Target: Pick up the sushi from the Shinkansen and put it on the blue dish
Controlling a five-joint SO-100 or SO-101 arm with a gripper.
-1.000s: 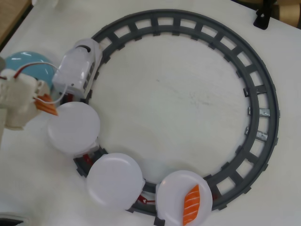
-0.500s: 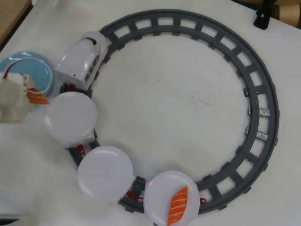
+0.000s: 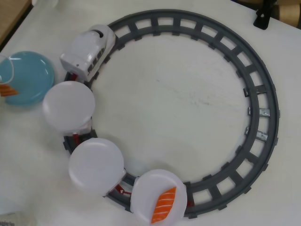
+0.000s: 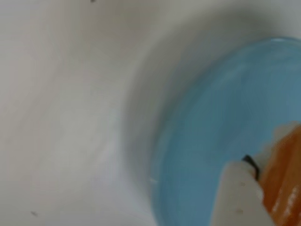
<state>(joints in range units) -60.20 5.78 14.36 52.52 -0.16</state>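
Observation:
The blue dish [image 3: 29, 77] lies at the left of the overhead view, beside the track. The sushi [image 3: 5, 89], orange-topped, shows over the dish's left rim at the frame edge. In the wrist view the sushi [image 4: 286, 181] hangs just over the blue dish [image 4: 211, 155], pressed against one white finger [image 4: 240, 197] of my gripper [image 4: 277, 176], which is shut on it. The other finger is out of frame, and the arm is almost entirely out of the overhead view. The white Shinkansen [image 3: 89, 49] stands on the grey track [image 3: 263, 113] at the upper left, pulling three round white plates.
The rear plate [image 3: 148, 188] carries a vivid orange salmon piece [image 3: 164, 205]; the other two plates [image 3: 69, 106] [image 3: 96, 165] are bare. A black clamp [image 3: 262, 18] stands at the top right. The wooden table edge [image 3: 11, 14] shows at the top left.
My gripper has carried the sushi left, almost out of the overhead view, uncovering the blue dish. The train has run on along the track, its plates shifting up and left.

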